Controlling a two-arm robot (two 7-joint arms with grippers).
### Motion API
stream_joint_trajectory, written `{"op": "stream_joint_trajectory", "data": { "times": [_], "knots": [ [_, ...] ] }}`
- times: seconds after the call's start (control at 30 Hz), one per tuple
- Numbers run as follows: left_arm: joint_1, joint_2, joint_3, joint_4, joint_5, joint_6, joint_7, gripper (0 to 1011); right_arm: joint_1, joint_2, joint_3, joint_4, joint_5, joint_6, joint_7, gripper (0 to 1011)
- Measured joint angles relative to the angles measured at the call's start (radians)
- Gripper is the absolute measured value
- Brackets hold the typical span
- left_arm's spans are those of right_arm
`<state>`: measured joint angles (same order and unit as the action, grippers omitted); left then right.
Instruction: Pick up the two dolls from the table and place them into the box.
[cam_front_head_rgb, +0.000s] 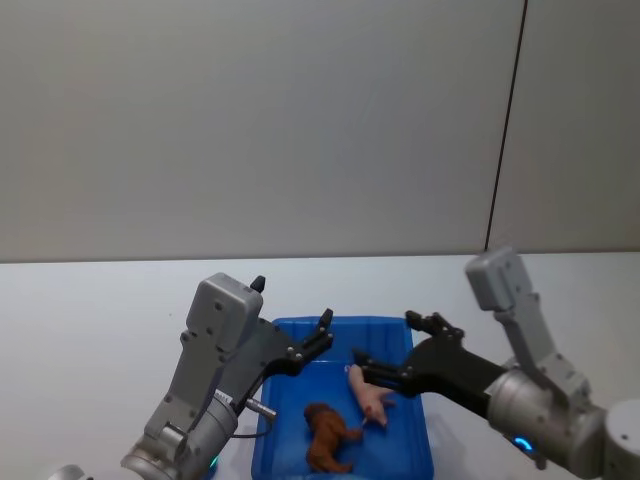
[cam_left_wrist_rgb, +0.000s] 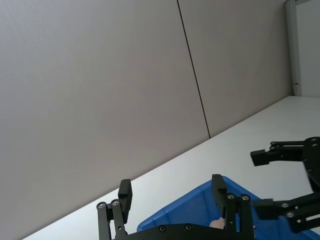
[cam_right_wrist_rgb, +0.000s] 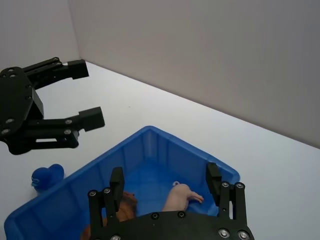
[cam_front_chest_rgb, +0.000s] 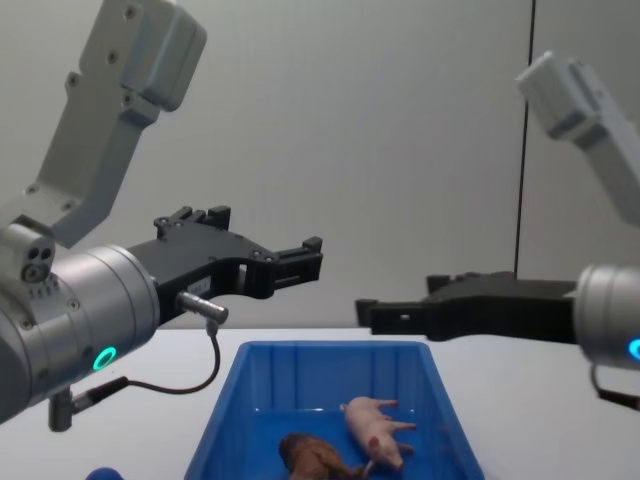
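The pale pink pig doll (cam_front_head_rgb: 368, 394) lies on its side inside the blue box (cam_front_head_rgb: 285, 425). The reddish-brown shaggy doll (cam_front_head_rgb: 328, 437) lies beside it, nearer to me. My left gripper (cam_front_head_rgb: 292, 302) hovers open over the box's left far corner with nothing in it. Over the right side my right gripper (cam_front_head_rgb: 384, 337) also stands open and empty, above the pig. From the chest both grippers (cam_front_chest_rgb: 265, 232) (cam_front_chest_rgb: 400, 297) hang well above the box rim (cam_front_chest_rgb: 330, 350). Through the right wrist camera, the pig (cam_right_wrist_rgb: 180, 197) and the brown doll (cam_right_wrist_rgb: 127, 205) show below my fingers.
The white table (cam_front_head_rgb: 90, 320) spreads around the box on both sides. A small blue rounded object (cam_right_wrist_rgb: 47, 176) sits on the table just left of the box, near its front. A plain grey wall stands behind the table.
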<state>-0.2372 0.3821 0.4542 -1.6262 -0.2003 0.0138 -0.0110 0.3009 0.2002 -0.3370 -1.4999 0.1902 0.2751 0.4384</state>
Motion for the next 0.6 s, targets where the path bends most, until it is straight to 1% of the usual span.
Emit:
{"op": "stream_joint_trajectory", "data": {
  "times": [0.13,0.17,0.27,0.37,0.4,0.5,0.6],
  "knots": [
    [0.0,0.0,0.0,0.0,0.0,0.0,0.0,1001,-0.027,0.031,0.014,-0.025,0.011,-0.025,-0.003,1001],
    [0.0,0.0,0.0,0.0,0.0,0.0,0.0,1001,-0.039,0.043,0.021,-0.037,0.018,-0.036,-0.005,1001],
    [0.0,0.0,0.0,0.0,0.0,0.0,0.0,1001,-0.058,0.064,0.03,-0.052,0.029,-0.05,-0.006,1001],
    [0.0,0.0,0.0,0.0,0.0,0.0,0.0,1001,-0.091,0.095,0.047,-0.076,0.049,-0.075,-0.009,1001],
    [0.0,0.0,0.0,0.0,0.0,0.0,0.0,1001,-0.091,0.095,0.047,-0.076,0.049,-0.075,-0.009,1001],
    [0.0,0.0,0.0,0.0,0.0,0.0,0.0,1001,-0.115,0.119,0.057,-0.094,0.064,-0.093,-0.012,1001],
    [0.002,0.001,-0.001,0.0,0.001,0.0,0.0,1001,-0.13,0.134,0.064,-0.105,0.073,-0.105,-0.013,1001]
  ]
}}
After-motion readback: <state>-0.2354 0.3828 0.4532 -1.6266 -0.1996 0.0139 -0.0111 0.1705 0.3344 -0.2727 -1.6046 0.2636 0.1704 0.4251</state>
